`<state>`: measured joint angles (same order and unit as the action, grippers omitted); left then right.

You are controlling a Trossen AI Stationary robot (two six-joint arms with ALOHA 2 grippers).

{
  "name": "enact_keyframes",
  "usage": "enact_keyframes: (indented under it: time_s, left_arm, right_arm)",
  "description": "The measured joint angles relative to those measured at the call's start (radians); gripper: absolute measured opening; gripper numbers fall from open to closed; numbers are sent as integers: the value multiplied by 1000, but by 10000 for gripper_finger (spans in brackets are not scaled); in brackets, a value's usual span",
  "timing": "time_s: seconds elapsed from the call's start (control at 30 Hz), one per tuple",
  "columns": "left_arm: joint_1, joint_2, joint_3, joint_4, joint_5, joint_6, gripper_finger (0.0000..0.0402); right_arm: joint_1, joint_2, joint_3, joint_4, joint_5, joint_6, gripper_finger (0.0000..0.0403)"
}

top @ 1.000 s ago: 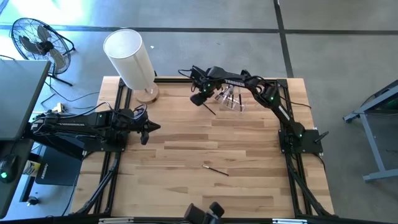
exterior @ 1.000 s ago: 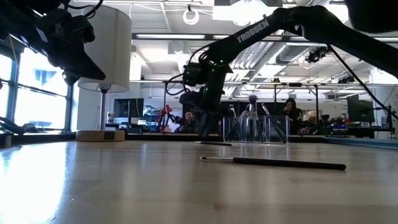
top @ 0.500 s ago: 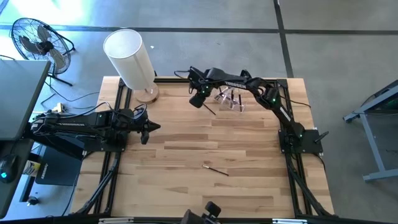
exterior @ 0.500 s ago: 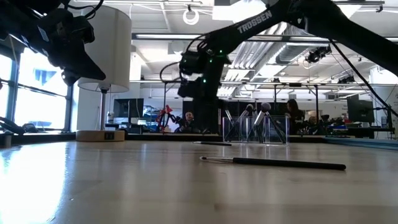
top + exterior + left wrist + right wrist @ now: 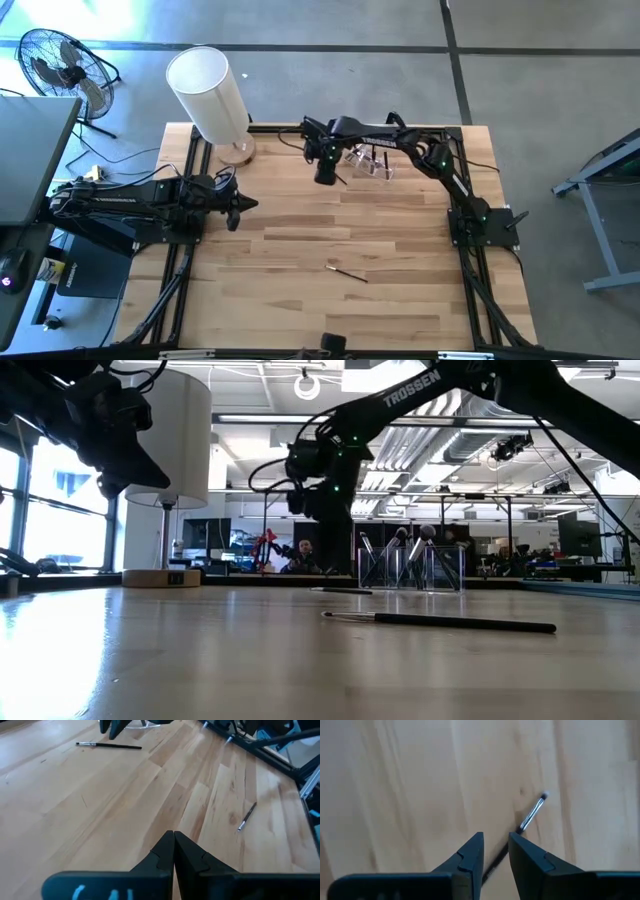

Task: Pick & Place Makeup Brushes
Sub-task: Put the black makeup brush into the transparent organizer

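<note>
The right tool [image 5: 326, 176] has swung off the clear brush holder [image 5: 371, 162] to its 9 o'clock side, fingers [image 5: 470, 855] parted and empty, directly above a makeup brush [image 5: 530, 816] lying flat on the surface [image 5: 300, 250]. That suggests a drop-off is done and the next pick is beginning. Another brush [image 5: 348, 272] lies toward 6 o'clock. The left tool [image 5: 243, 205] waits at 9 o'clock, pressed together. "TROSSEN" reads on the right arm [image 5: 411, 388].

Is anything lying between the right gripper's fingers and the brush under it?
No. In the right wrist view the right gripper hangs open above the brush, whose handle runs under the gap; only bare table shows around it.
</note>
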<state>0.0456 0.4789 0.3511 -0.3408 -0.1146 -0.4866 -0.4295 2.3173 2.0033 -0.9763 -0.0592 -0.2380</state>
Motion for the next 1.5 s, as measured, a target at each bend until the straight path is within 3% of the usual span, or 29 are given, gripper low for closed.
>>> enact_keyframes:
  time_s: [0.33,0.73,1.13,1.5]
  left_arm:
    - [0,0,0,1,0,-102,0]
    - [0,0,0,1,-28,-151,0]
    - [0,1,0,1,-38,-151,0]
    - [0,1,0,1,-38,-149,0]
  right_arm:
    - [-38,0,-99,-66,-26,-71,83]
    - [38,-8,-212,-64,105,-166,83]
    - [24,5,-102,-127,9,-137,83]
    - [20,1,-111,-89,-53,-72,83]
